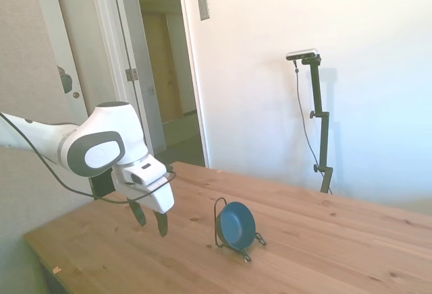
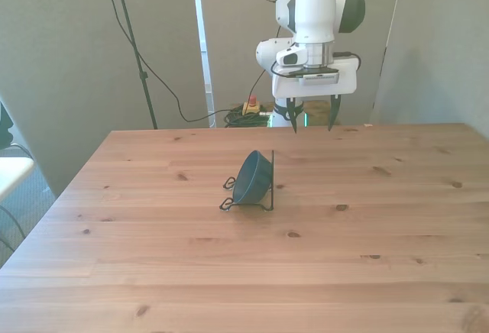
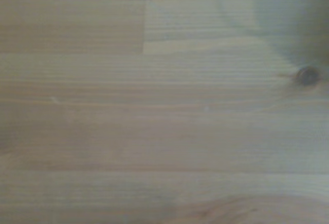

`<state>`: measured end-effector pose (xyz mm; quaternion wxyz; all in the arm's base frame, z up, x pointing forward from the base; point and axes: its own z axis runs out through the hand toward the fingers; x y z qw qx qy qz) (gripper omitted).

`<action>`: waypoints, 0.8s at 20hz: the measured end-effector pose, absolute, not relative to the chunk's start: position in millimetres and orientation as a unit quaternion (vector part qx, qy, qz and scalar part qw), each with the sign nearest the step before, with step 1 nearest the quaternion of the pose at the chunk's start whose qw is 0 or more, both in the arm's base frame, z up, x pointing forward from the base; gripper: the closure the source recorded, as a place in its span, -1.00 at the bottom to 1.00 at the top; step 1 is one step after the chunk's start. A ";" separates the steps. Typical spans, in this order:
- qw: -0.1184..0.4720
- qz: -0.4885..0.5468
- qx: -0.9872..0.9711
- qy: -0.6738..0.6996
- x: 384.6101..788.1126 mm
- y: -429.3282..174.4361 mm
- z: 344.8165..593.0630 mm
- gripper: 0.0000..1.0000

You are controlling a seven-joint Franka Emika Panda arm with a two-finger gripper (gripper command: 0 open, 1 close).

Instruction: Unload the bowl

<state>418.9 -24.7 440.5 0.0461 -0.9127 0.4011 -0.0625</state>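
The gripper hangs above the table with its fingers spread wide, holding nothing (only bare planks fill the wrist view). The smooth round bowl stands on edge in a thin wire rack, well apart from it, mid-table, open wood all round.

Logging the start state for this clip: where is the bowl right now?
The bowl stands on edge in the wire rack near the table's middle, slightly toward the front view's left, apart from the gripper hanging beyond it.
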 end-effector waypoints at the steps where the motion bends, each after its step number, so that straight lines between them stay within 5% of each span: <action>1: 0.050 -0.066 -0.911 0.403 421.4 -33.7 444.9 -1.00; 16: 0.058 -0.128 -0.935 0.325 450.6 -154.4 470.8 -1.00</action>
